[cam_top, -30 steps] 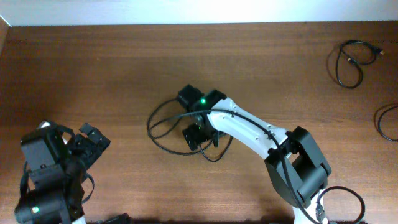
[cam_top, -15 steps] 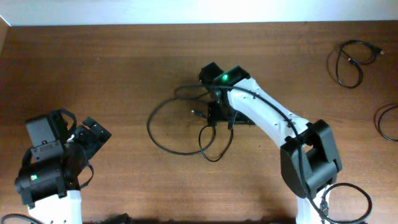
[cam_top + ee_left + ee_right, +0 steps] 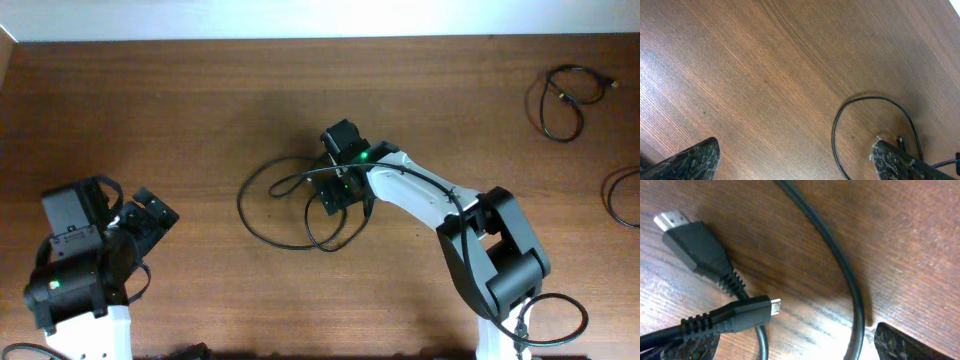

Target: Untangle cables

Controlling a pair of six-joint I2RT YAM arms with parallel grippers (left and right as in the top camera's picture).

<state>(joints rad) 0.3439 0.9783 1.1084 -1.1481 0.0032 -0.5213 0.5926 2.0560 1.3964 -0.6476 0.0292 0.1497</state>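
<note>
The tangle of thin black cables (image 3: pixel 275 205) lies at the table's middle in overlapping loops. My right gripper (image 3: pixel 335 192) is low over its right part. In the right wrist view it (image 3: pixel 795 350) is open, with its fingers on either side of a curved cable (image 3: pixel 840 265) and a small silver-tipped plug (image 3: pixel 747 312). A wider flat plug (image 3: pixel 695 245) lies just beyond. My left gripper (image 3: pixel 150 215) is open and empty at the lower left. In the left wrist view it (image 3: pixel 795 162) is well short of a cable loop (image 3: pixel 840 115).
A separate coiled cable (image 3: pixel 565 95) lies at the far right corner. Another loop (image 3: pixel 620 195) sits at the right edge. A thicker wire (image 3: pixel 560 320) curls by the right arm's base. The table's far edge meets a white wall.
My right gripper swung up and right over the tangle, then came back down and left onto it. The cable loops shifted and bunched near it. The left arm turned slightly, then held still.
</note>
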